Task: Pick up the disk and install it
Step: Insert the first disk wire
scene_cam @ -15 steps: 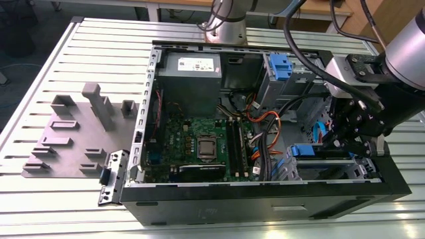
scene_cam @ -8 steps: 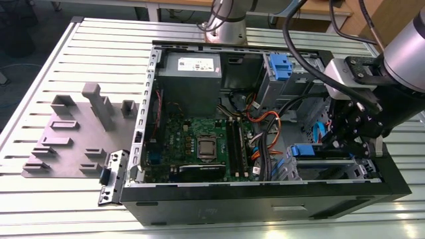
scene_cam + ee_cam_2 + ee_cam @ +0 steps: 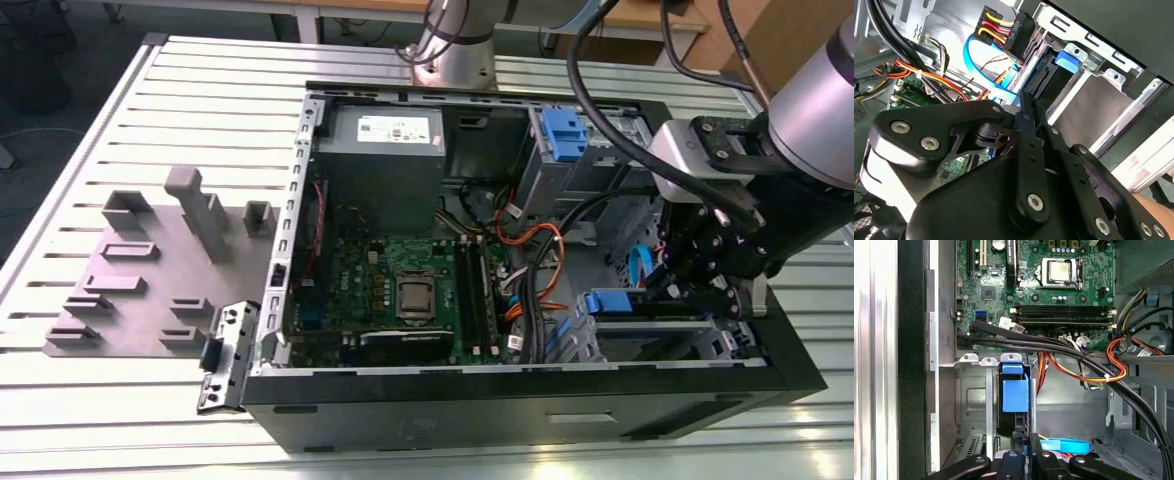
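My gripper (image 3: 707,285) sits low inside the open computer case (image 3: 400,425), at the drive cage (image 3: 654,340) near the case's front corner on the exterior view's right. In the second wrist view the fingers (image 3: 1029,117) look drawn close together, edge-on, tips right at the rear connector end of the disk (image 3: 1046,80); whether they actually pinch it I cannot tell, the linkage blocks the contact. The first wrist view shows the gripper (image 3: 1021,450) just beside the disk's blue carrier (image 3: 1015,392), disk standing on edge in the cage slot, mostly sunk in. Exterior view gives just the blue tab of the disk (image 3: 611,302), rest hidden by the cage and my arm.

The second wrist view best shows the blue data cable (image 3: 979,70) and the power plug with coloured wires (image 3: 1004,30) hanging close to the disk's connector. Only the exterior view shows the power supply (image 3: 380,135) at the far case corner, a second blue bracket (image 3: 561,132) in the upper bay, and the grey fixture block (image 3: 147,265) on the slatted table (image 3: 80,400), close beside the case. Motherboard (image 3: 1044,285) clear in the first wrist view
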Tool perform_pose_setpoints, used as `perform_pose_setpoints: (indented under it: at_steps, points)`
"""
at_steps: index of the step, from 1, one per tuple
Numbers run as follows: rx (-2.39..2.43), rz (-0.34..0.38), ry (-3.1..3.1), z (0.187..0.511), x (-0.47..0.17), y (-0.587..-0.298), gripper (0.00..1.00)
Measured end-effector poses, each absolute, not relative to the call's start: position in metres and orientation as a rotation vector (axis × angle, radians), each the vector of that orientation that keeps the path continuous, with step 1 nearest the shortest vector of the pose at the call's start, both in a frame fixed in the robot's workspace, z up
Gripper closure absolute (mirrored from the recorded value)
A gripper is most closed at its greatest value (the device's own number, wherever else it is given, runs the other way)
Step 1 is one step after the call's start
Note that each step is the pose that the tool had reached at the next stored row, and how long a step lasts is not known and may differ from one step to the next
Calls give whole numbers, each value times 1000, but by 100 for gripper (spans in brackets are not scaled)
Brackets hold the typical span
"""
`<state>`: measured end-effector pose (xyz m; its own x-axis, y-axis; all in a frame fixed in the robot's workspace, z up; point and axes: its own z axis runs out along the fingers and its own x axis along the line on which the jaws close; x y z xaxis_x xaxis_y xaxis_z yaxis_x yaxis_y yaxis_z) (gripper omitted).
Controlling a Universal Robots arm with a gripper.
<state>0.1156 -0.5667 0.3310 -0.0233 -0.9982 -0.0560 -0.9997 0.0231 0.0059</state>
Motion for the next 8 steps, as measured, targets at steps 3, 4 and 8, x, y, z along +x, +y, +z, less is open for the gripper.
perform_pose_setpoints:
  at_steps: [3, 4, 8]
  points:
    - [-2170, 67, 2221, 331, 116, -567, 84]
    - [-2170, 67, 2221, 331, 116, -567, 84]
    - [-2169, 68, 2220, 330, 116, -567, 84]
